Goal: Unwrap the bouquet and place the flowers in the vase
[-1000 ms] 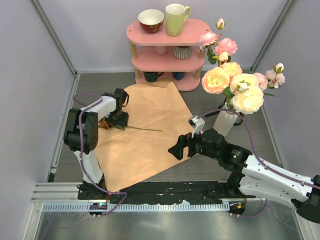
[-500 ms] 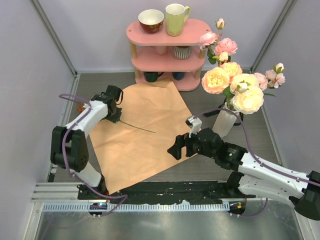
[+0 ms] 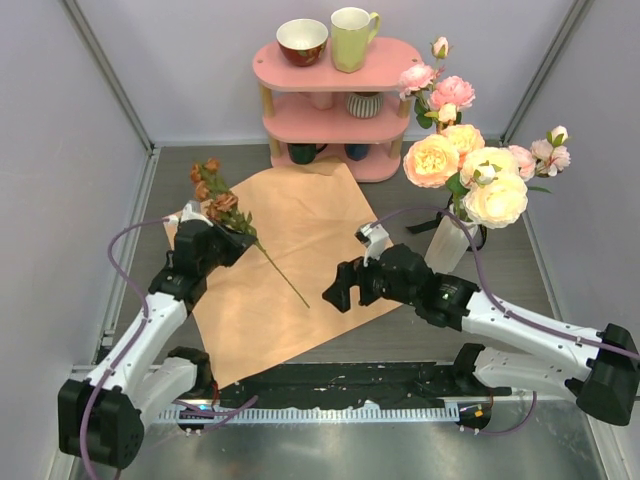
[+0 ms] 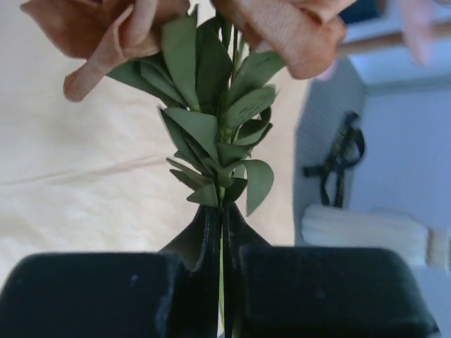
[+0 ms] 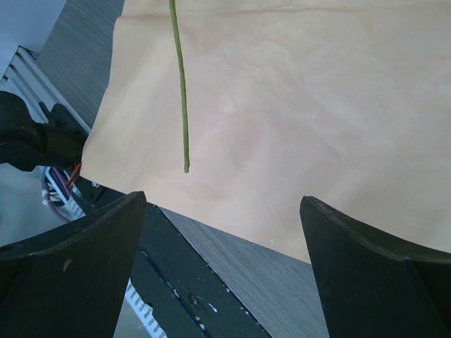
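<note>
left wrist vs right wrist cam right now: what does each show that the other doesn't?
Only left wrist: the rusty-brown flower's blooms and leaves, the left gripper shut on its stem just below the leaves, the black ribbon, and a white ribbed thing, probably the vase.
Only right wrist: the right gripper open and empty, the stem's bare lower end over the sheet, and the black rail at the table's near edge.
Both: the tan paper and that one stem.
</note>
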Controlling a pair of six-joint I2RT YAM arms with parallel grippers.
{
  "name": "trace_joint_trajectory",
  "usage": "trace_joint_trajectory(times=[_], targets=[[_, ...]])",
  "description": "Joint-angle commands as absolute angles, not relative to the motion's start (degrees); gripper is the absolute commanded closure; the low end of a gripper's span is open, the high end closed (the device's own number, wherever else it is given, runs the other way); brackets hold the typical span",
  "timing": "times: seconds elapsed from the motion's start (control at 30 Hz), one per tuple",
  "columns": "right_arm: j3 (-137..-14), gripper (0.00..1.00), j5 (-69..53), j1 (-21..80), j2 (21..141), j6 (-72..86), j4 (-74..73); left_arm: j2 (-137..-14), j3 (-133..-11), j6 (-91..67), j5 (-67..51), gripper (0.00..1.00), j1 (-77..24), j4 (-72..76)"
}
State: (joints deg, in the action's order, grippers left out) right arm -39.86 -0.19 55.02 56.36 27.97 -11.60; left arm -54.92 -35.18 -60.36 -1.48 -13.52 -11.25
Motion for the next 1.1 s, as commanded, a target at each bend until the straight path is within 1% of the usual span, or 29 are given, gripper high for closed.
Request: trace_joint_trajectory(times=[0.0, 0.03, 0.07, 0.17, 0.2, 0.27, 0.3, 0.33, 0.5, 0.73, 0.87, 1.07], targets=[[-44.4, 0.03, -4.1, 55.3, 58.0, 28.6, -5.4, -50.0, -33.5, -49.6, -20.0, 1.0, -13.8, 9.0], [-44.9, 0.03, -5.4, 55.3, 59.0, 29.0, -4.8, -49.7, -33.2, -49.0, -23.0, 1.0, -13.7, 10.4], [-45.5, 0.03, -6.2, 55.3, 59.5, 29.2, -4.6, -49.3, -32.7, -48.4, -28.9, 0.99, -13.7, 12.9], [-47.6, 0.08, -10.1, 55.3, 62.1, 29.4, -3.1, -49.6, -31.6, -49.5, -37.1, 1.0, -14.0, 17.9], [-48.3, 0.13, -10.6, 55.3, 62.6, 29.3, -2.5, -49.7, -31.4, -49.7, -38.2, 0.99, -14.9, 19.1], [-49.0, 0.18, -11.2, 55.3, 63.5, 29.0, -2.4, -50.0, -31.2, -50.0, -39.0, 1.0, -16.6, 21.2], [-49.7, 0.24, -11.2, 55.3, 63.5, 29.0, -2.5, -50.4, -31.4, -49.2, -39.6, 0.99, -18.7, 21.4], [-50.1, 0.25, -10.8, 55.3, 63.5, 29.0, -2.7, -50.7, -31.6, -48.7, -40.0, 0.99, -19.9, 21.4], [-51.7, 0.29, -6.2, 55.2, 60.1, 30.8, -3.0, -51.9, -33.0, -45.8, -40.5, 1.0, -25.6, 20.1], [-53.5, 0.38, 1.6, 53.8, 58.4, 35.0, -3.7, -52.3, -32.9, -44.9, -40.7, 0.99, -27.7, 20.1], [-55.5, 0.42, 2.2, 52.9, 59.6, 34.5, -4.3, -51.9, -33.0, -44.5, -41.0, 1.0, -28.6, 20.0], [-58.6, 0.44, 1.4, 52.5, 63.4, 32.8, -5.4, -51.7, -33.1, -44.1, -41.4, 0.99, -29.6, 19.9]])
